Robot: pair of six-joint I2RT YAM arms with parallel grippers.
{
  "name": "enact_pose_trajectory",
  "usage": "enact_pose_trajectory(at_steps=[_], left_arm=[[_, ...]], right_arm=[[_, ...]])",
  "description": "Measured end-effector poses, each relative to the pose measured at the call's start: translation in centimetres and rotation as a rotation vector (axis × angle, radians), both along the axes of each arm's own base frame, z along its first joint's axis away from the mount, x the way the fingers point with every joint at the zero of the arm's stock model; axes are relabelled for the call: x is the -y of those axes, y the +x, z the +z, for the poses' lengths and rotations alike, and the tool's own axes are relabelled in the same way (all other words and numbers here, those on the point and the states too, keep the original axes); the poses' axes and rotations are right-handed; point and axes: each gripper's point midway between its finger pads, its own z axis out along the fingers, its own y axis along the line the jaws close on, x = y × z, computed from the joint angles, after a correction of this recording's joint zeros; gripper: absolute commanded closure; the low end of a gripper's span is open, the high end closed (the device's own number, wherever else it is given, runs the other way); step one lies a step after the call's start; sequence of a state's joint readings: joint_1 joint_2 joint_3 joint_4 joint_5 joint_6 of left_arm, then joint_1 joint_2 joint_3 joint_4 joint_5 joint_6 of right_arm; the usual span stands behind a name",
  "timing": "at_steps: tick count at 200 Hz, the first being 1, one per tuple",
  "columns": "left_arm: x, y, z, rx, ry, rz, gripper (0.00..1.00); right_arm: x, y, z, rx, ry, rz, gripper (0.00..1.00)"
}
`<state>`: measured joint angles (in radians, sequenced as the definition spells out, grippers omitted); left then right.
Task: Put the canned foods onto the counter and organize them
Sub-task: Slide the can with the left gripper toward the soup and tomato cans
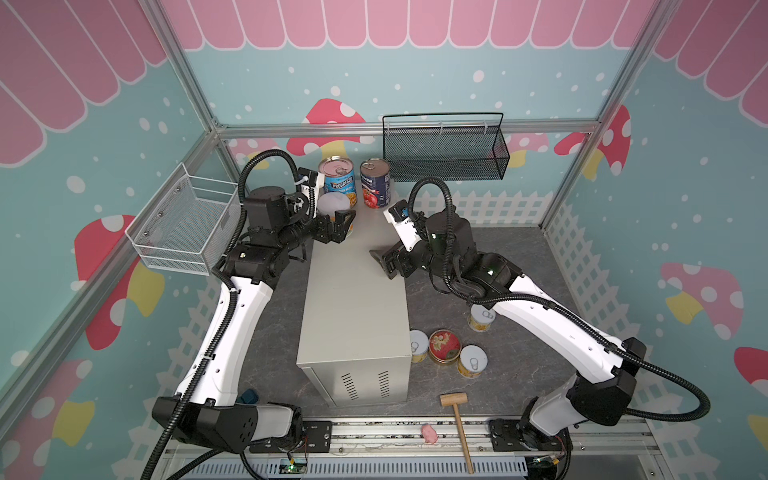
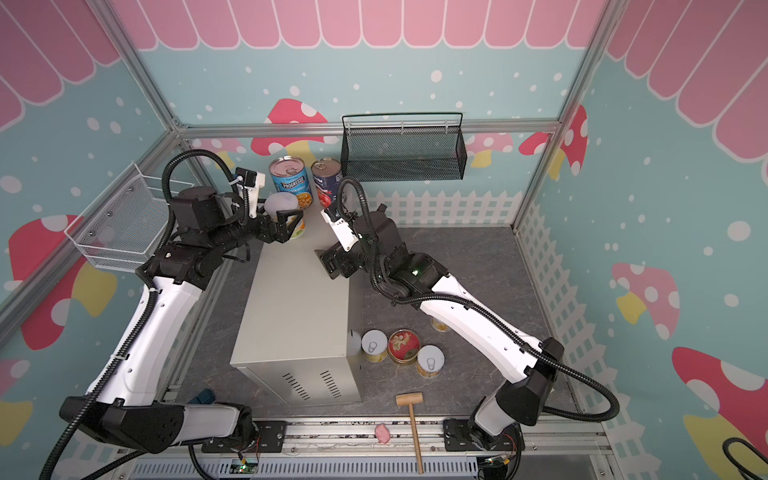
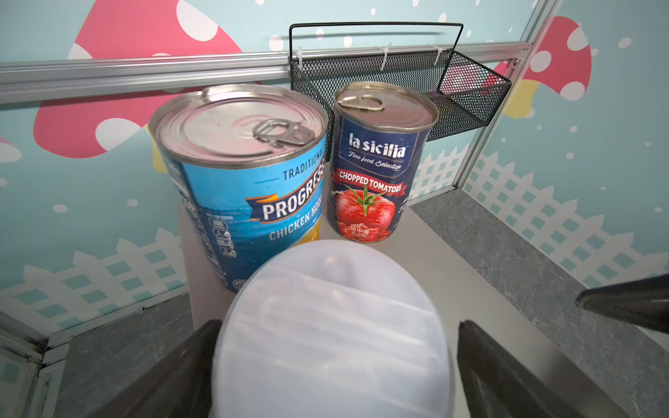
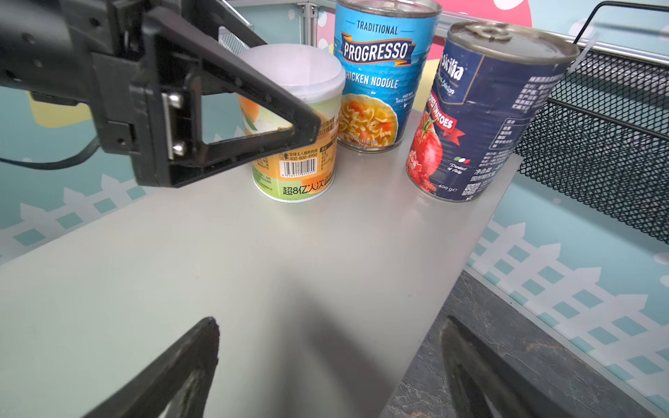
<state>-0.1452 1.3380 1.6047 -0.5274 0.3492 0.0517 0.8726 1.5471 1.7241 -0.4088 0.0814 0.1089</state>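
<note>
Cans: three up on tabletop, four below

Light-blue Progresso can (image 1: 338,183) and navy tomato can (image 1: 375,185) stand side by side at far end of beige-grey box tabletop (image 1: 353,299). One short yellow can (image 4: 304,166), pale plastic lid, upright just before the Progresso, between spread left pincer (image 3: 340,322) jaws. Empty right pincer (image 4: 330,320) spread above tabletop. On dark marbled base (image 1: 519,340) beside box: gold red-lidded tin (image 1: 444,346) between box-side can (image 1: 419,345) and front can (image 1: 471,360); third can (image 1: 481,319) partly under right arm (image 1: 552,324).

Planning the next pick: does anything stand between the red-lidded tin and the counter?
Yes, at table level: a short yellow can stands between the red-lidded tin and the counter. Lifted higher, nothing visible blocks the way to the near part of its top.
</note>
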Motion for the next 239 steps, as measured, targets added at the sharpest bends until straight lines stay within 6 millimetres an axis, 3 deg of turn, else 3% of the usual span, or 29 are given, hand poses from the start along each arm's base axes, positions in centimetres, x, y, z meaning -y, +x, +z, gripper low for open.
enact_pose_trajectory(at_steps=[49,79,118,181,239], left_arm=[[-2.6,-3.1,2.3,0.045,-0.025,0.137,0.01],[-4.6,-4.4,1.6,0.033,-0.037,0.251,0.06],[-6.2,-4.1,-0.8,-0.032,-0.017,0.346,0.07],[-6.0,-3.7,-1.4,-0.05,-0.017,0.34,0.06],[-5.7,-2.0,-3.4,-0.108,-0.009,0.328,0.06]], right_arm=[[0.4,0.4,0.2,0.009,-0.009,-0.03,0.03],[0.8,0.6,0.2,0.013,-0.017,-0.052,0.03],[1.2,0.8,0.0,0.01,-0.033,-0.076,0.02],[1.4,1.0,0.0,0.014,-0.036,-0.09,0.02],[1.6,1.1,-0.4,0.012,-0.046,-0.105,0.02]])
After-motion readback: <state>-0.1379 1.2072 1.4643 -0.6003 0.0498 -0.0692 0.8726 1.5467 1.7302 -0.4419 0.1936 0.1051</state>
